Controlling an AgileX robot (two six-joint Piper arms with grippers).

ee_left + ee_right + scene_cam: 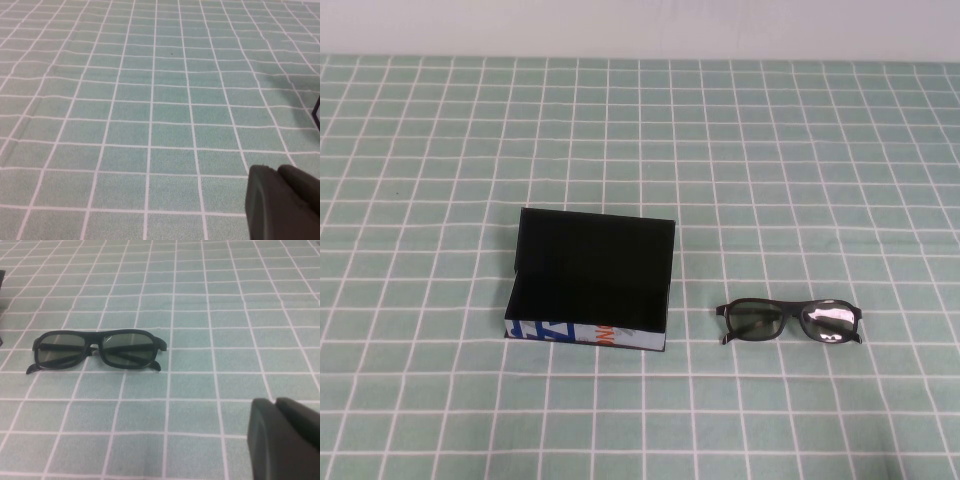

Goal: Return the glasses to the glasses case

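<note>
glasses: the glasses (789,323) lie folded on the table (800,150), lenses up, to the right of the case and clear of it, on the right arm's side. The right wrist view shows them (96,349) resting flat with the temple tips touching the cloth.
glasses case: the glasses case (590,281) stands near the middle of the table with its flap lid tipped up and back, so the black inside is open from above; the white printed front faces the robot. Nothing lies inside it, so the task looks unstarted.
right gripper: the right gripper (285,440) hangs low over the table on the robot's side of the glasses, apart from them, out of the high view. Its jaws are closed together and empty, so they would need to spread before a grasp.
left gripper: the left gripper (282,202) hovers over bare cloth; a sliver of the case shows at the edge of its view. Its jaws are closed together and empty.
likely plan: the glasses sit nearer the right arm, which probably makes it the working arm.
</note>
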